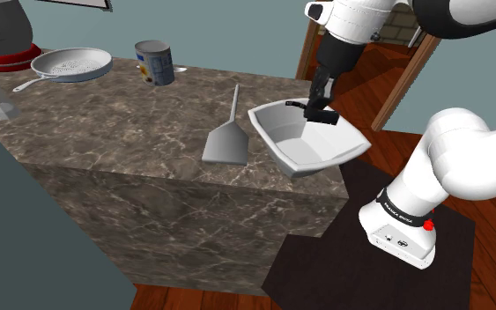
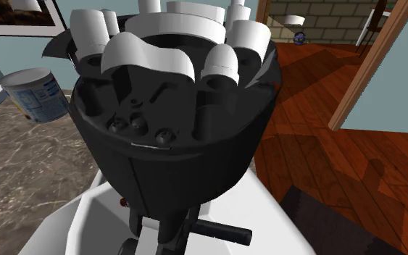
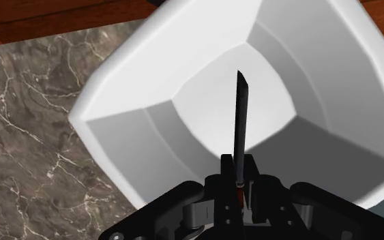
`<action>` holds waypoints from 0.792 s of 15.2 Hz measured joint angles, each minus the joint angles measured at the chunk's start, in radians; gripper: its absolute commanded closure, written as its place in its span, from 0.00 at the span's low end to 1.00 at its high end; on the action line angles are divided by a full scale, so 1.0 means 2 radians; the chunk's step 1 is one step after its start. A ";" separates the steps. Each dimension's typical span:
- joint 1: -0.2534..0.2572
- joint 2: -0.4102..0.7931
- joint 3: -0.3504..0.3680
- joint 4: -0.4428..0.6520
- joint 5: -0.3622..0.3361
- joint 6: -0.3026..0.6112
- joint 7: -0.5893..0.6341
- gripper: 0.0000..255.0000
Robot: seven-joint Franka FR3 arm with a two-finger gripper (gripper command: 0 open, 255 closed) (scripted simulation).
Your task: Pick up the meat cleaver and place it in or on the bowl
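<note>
Hanging above the white bowl (image 1: 325, 150), the gripper (image 3: 240, 180) has its fingers clamped on the dark cleaver (image 3: 239, 116). The cleaver's blade reaches out level over the bowl's middle. A grey spatula (image 1: 226, 137) lies on the counter (image 1: 131, 123) just beside the bowl.

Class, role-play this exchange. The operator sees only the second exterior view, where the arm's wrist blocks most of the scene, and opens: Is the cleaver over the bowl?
Observer: Yes. In the wrist view the cleaver hangs edge-on over the middle of the white bowl.
Operator: Do the jaws have it?
Observer: Yes, the wrist view shows the gripper with its jaws shut on the cleaver.
Operator: Anything else near the bowl?
Observer: A grey spatula-like tool lies on the marble counter, close beside the bowl on the shoulder view's left.
</note>
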 measured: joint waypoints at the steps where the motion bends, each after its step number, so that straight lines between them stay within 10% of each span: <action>1: 0.000 0.002 0.000 -0.005 0.000 0.007 0.000 1.00; 7: 0.001 0.001 0.002 -0.011 0.001 0.012 0.000 1.00; 8: 0.001 0.001 0.002 -0.011 0.001 0.012 0.000 0.00; 12: 0.001 0.001 0.002 -0.011 0.001 0.012 0.000 0.00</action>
